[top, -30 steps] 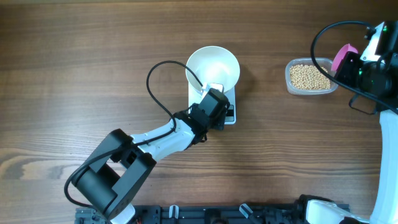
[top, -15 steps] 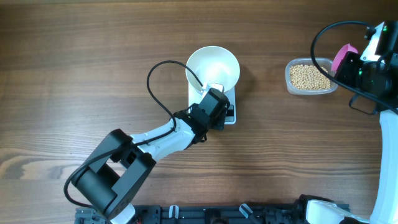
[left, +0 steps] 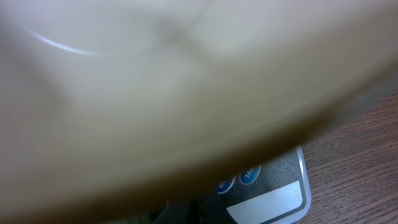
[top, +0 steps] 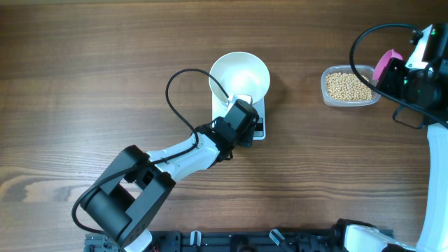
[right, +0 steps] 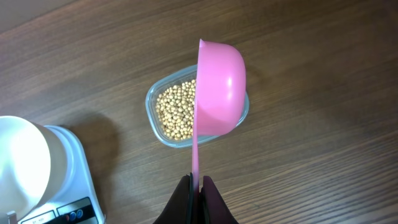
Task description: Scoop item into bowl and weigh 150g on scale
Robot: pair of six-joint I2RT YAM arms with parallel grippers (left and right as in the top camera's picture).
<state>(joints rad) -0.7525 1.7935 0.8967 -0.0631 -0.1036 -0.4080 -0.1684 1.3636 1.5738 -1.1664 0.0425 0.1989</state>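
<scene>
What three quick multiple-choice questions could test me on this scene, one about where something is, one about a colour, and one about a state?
1. Where does the bowl stand?
A on the scale
B on a tray
C on a plate

2. What colour is the scoop?
A blue
B pink
C green

3. How full is the bowl?
A full
B half full
C empty

Answers:
1 A: seen from overhead, the bowl sits on the scale's top.
2 B: the right wrist view shows a plainly pink scoop.
3 C: the bowl's inside is plain white, and the beans lie in the clear container.
</scene>
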